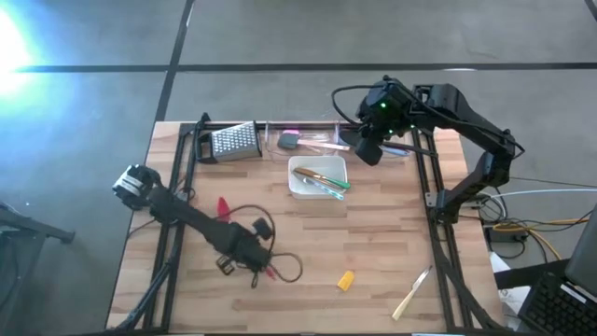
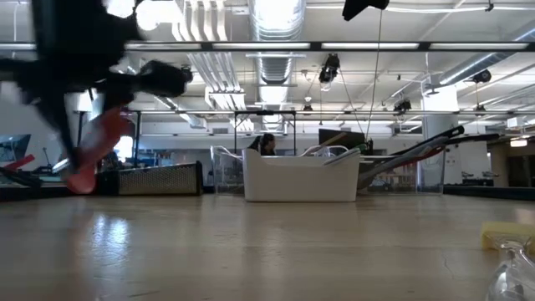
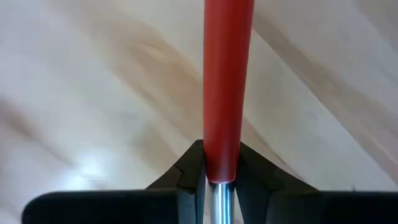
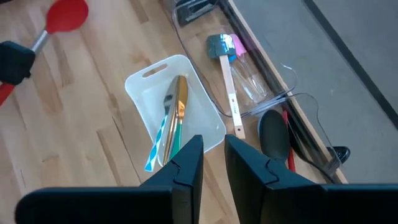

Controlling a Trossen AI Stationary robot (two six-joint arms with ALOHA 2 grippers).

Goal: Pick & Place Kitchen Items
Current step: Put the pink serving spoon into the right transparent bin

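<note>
My left gripper hangs over the near left of the table, shut on a red spoon with a silver shaft. The spoon's red head points to the far left and its red handle tip to the near right. My right gripper hovers high over the far right, to the right of the white tray. Its fingers stand a narrow gap apart with nothing between them. A yellow piece and a pale wooden utensil lie flat near the front edge. My left gripper pinches the red spoon between its two fingers where the red handle meets the silver shaft. The fingers come from above, pointing down, and lie across the spoon. The spoon is lifted clear of the table and tilted, its head lowest.
The white tray holds a wooden-gold utensil and a teal one. At the far edge are a steel grater, a clear bin with a blue-headed brush, and a black spoon. Dark cable loops lie beside the left gripper.
</note>
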